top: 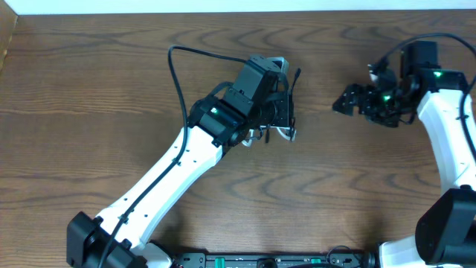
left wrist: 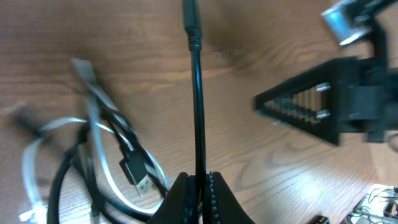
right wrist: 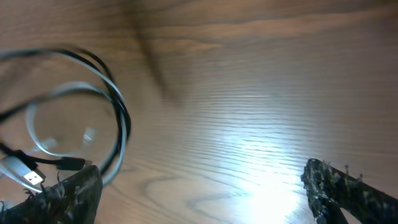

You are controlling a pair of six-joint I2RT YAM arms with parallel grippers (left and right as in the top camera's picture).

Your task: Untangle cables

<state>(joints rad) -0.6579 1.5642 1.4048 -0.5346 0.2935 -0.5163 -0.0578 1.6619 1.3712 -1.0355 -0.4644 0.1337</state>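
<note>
Black cable (left wrist: 196,93) in the closed left hand (left wrist: 199,180), white cable (left wrist: 28,163) beside

Cables (top: 287,134) mostly hidden beneath left end effector (top: 287,112) overhead.

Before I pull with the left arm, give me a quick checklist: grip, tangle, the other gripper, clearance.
1. Grip: left gripper shut on the black cable: ok.
2. Plug end of the black cable free beyond the fingers: ok.
3. Black cable separated from the white cable: not ok, they lie looped together beside the grip.
4. White cable held down for the pull: not ok, nothing holds it.
5. The right gripper open and empty: ok.
6. Exact crossings inside the loops: cannot tell, too blurred.
</note>
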